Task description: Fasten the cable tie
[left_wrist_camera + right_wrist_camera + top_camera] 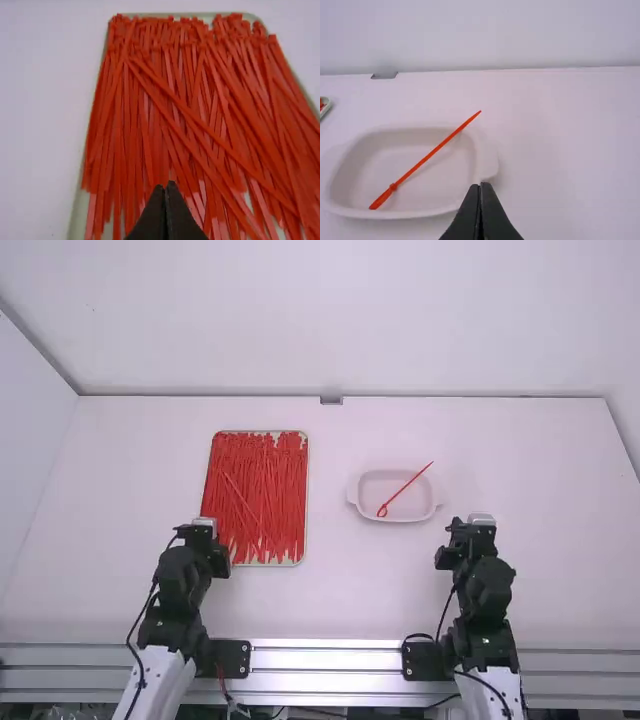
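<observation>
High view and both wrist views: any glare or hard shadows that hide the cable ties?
High view: even light, only a faint shadow under the white dish, none on the pile of red cable ties. Left wrist view: no glare on the pile. Right wrist view: soft shading inside the dish, the looped cable tie plainly readable.

Cable ties on tray left, dish right, one tie inside dish

1. High: above and behind, facing forward-down, far, covers whole table.
2. Left wrist: close, looking down over tray of ties.
3. Right wrist: low, close, facing dish; high view shares both.
</observation>
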{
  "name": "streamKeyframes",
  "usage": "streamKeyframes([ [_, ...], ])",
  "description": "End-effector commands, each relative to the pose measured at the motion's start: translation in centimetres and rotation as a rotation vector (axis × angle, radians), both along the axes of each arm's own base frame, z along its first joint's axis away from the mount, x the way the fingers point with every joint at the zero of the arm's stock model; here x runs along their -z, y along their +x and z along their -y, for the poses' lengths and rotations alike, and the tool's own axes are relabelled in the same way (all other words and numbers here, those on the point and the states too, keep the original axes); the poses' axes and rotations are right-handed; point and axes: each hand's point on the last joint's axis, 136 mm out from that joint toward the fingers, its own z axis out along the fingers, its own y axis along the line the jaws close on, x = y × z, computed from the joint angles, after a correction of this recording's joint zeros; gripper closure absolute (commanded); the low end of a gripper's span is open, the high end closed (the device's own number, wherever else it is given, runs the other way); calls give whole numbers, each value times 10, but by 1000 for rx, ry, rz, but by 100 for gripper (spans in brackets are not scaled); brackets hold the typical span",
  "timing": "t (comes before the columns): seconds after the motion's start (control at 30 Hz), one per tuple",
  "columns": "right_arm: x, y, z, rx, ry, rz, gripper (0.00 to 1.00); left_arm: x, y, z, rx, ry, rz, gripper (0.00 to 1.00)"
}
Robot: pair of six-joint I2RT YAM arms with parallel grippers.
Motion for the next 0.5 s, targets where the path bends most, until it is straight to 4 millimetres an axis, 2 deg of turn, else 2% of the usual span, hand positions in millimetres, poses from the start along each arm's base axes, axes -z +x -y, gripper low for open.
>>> streamKeyframes([
  [0.0,6,-1,-1,-4,5,9,100,-4,0,-3,-11,11,28,100],
  [0.47,-29,-3,-1,-4,5,162,100,-47,4,-3,-12,10,218,100],
])
